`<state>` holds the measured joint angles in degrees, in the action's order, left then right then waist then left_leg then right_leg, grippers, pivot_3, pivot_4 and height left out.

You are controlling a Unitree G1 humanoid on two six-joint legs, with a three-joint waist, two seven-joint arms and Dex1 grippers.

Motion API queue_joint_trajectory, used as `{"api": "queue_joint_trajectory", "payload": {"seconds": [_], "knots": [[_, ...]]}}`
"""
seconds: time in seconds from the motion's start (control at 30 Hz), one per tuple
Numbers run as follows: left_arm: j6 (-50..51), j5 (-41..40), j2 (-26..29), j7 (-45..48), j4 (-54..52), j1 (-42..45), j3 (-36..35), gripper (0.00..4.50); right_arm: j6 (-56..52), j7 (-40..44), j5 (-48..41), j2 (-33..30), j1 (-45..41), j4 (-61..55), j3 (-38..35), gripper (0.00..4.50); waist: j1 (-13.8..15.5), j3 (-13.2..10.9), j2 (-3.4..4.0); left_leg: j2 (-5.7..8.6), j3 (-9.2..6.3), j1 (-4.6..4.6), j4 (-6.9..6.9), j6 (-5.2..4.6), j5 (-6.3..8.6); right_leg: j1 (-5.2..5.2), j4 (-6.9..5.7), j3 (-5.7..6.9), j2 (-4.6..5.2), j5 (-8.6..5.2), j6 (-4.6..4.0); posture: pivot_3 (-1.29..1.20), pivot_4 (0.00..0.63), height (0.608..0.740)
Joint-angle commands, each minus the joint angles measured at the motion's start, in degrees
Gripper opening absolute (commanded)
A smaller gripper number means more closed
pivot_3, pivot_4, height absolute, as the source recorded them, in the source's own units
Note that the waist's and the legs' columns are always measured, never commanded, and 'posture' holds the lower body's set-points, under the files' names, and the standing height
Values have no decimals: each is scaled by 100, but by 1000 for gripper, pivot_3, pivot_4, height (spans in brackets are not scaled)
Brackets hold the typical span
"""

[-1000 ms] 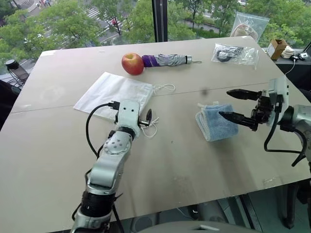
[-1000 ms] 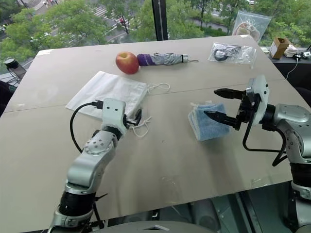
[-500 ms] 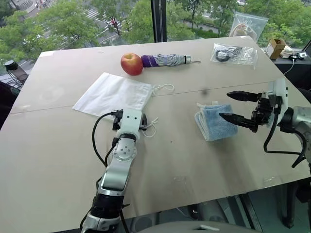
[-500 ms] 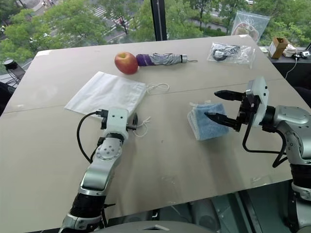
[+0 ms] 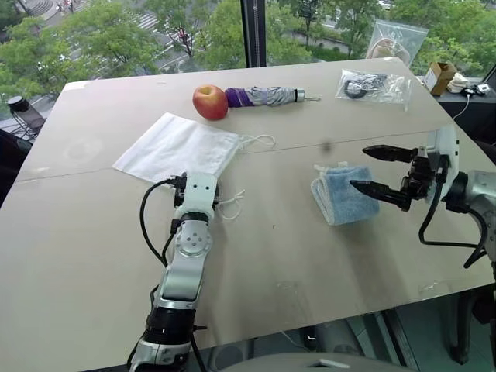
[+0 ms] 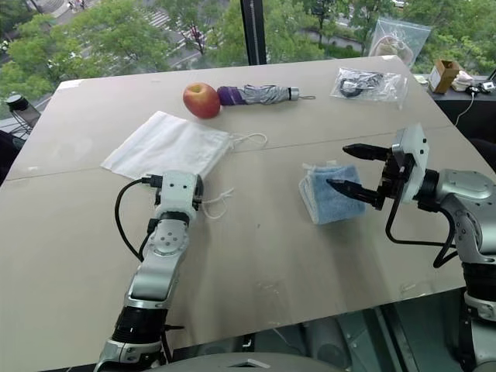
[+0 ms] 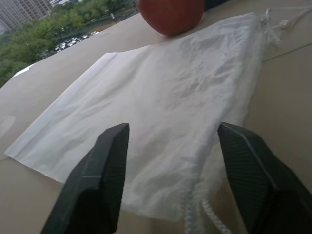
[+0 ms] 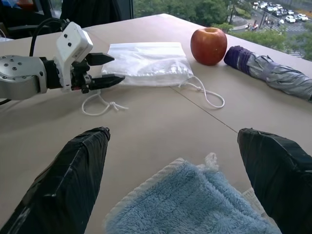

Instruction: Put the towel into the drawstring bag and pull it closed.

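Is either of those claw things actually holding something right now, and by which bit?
Nothing is held. The left tool is open at the edge of the drawstring bag; the right tool hovers open by the towel.

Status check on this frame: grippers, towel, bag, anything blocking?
Left gripper jaws apart at the drawstring bag's corner, no grip seen. Right gripper open over the towel, which lies outside the bag. Nothing in the way.

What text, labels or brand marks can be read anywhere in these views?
None readable.
The towel has a small white tag, no legible print.
The cardboard box by the table's far right corner: markings too small to read.
The clear plastic bags: no legible label.
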<state>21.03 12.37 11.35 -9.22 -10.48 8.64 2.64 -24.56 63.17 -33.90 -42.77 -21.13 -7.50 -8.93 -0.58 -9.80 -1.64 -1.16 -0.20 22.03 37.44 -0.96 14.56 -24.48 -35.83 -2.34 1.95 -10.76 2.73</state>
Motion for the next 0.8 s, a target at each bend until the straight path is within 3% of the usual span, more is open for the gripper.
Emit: {"api": "queue_joint_trajectory", "payload": {"seconds": [0.03,0.07,0.13,0.27,0.37,0.53,0.8], "knots": [[-125,90,-77,-33,-63,23,-76,1399,115,-22,-21,-15,-13,-99,-123,4500,1,0,0,0,0,0,1,0,0,0,0,0,0,0,0,0,150,740],[-131,91,-92,-29,-58,23,-86,819,118,-25,-18,-15,-14,-98,-122,4500,0,0,0,0,0,0,1,0,0,0,0,0,0,0,0,0,150,740],[-133,85,-112,-21,-48,30,-118,80,122,-30,-15,-15,-8,-101,-117,4500,-3,0,0,0,-1,-1,1,0,0,0,-1,0,0,0,0,0,150,740],[-242,8,-106,11,-8,66,-245,80,168,-169,92,49,27,-108,-67,4500,-4,0,0,0,-2,-2,1,0,0,0,-4,0,-1,0,0,0,150,740],[-478,-29,-41,165,-96,55,-234,80,296,-1079,966,150,58,139,134,4500,-4,2,-2,0,-1,-2,1,0,0,0,-4,0,-1,0,0,0,150,740],[-764,-247,-47,515,-296,-12,-261,80,-1324,-2156,1042,278,229,34,167,4500,26,3,-2,2,0,2,2,1,0,0,-4,0,4,1,-2,0,150,740],[-701,-283,-3,692,-321,-49,-376,80,-2988,-2969,592,907,518,-240,35,4500,-5,4,-2,0,-5,0,2,0,0,0,-5,3,0,1,-2,0,150,740]]}}
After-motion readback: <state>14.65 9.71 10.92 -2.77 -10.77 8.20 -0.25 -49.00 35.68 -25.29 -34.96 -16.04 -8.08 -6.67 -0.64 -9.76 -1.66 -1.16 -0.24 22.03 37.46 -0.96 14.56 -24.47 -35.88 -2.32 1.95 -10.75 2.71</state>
